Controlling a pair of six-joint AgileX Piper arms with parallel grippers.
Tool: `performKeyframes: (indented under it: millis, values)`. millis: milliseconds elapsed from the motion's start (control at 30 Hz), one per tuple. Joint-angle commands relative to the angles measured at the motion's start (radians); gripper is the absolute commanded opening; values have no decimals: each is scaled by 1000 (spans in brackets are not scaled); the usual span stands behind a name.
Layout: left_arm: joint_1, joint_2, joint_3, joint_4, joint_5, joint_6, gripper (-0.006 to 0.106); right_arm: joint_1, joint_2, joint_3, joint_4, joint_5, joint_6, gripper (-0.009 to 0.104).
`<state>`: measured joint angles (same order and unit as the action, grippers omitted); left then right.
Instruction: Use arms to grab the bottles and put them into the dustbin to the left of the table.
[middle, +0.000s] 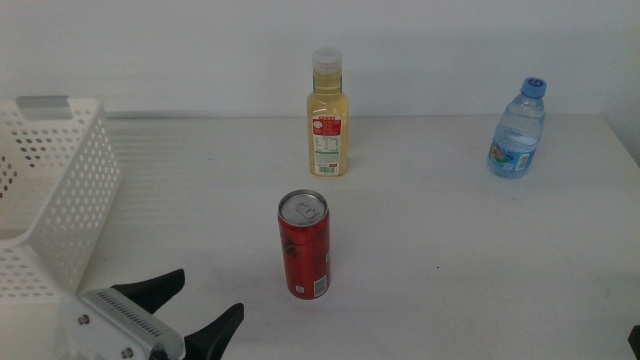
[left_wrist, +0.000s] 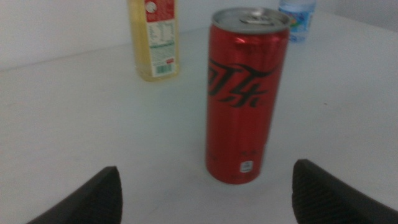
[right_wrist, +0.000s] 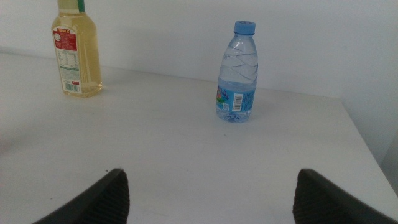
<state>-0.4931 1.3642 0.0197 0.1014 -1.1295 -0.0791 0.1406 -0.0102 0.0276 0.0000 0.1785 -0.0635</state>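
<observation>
The left gripper (middle: 207, 303) is seen at the near left of the table (middle: 450, 260), jaws spread wide and empty, aimed at the upright red can (middle: 303, 245) just ahead. The yellow bottle (middle: 327, 115) and water bottle (middle: 517, 130) stand upright further back, the latter far right; the dustbin (middle: 55, 190) sits at the left edge. The right gripper (right_wrist: 205, 205) is likewise spread and empty, facing the water bottle from well apart.

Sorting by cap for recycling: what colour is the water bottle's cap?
Blue; the water bottle's cap shows best in the right wrist view.
</observation>
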Motion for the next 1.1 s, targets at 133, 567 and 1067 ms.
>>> performKeyframes:
  millis: [133, 567, 1067]
  values:
    - [-5, -19, 17, 3, -187, -24, 90, -5, -27, -6, 0, -76, -16, 77]
    - [-5, -11, 16, -59, -187, -38, 90, -5, -27, -6, 0, -76, -16, 77]
    - [-5, 60, 14, -47, -187, -38, 90, -5, -27, -6, 0, -76, -16, 77]
